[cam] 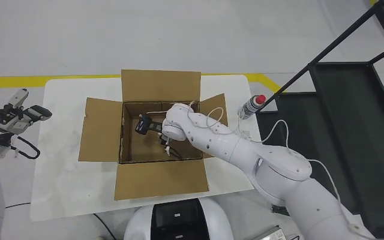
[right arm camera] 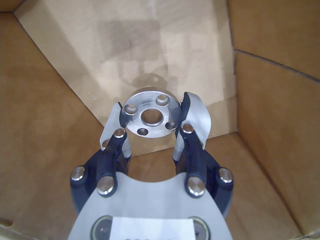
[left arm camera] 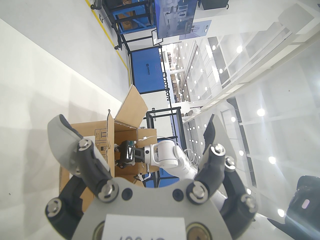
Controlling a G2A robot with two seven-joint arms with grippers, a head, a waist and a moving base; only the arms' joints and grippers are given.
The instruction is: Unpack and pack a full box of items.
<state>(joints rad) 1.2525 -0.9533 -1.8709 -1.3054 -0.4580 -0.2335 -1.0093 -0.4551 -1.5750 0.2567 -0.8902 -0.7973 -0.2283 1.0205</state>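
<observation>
flange [right arm camera: 147, 104] clamped in right tool [right arm camera: 153, 107], inside box [right arm camera: 275, 51]

Bright, even overhead light. Ceiling lamps [left arm camera: 260, 112] glare hazy white in left wrist view, lines bending at its edges. Box [right arm camera: 275, 51] interior dimmer than the counter [cam: 63, 174].

A white rectangular table [cam: 60, 174] is occupied centrally by an open brown cardboard box [cam: 99, 129]. A clear red-capped bottle [cam: 252, 107] is noted at its far right corner.

The box [right arm camera: 275, 26] walls closely flank the right claw [right arm camera: 152, 111] clasping the flange [right arm camera: 145, 103], with open room ahead.
</observation>
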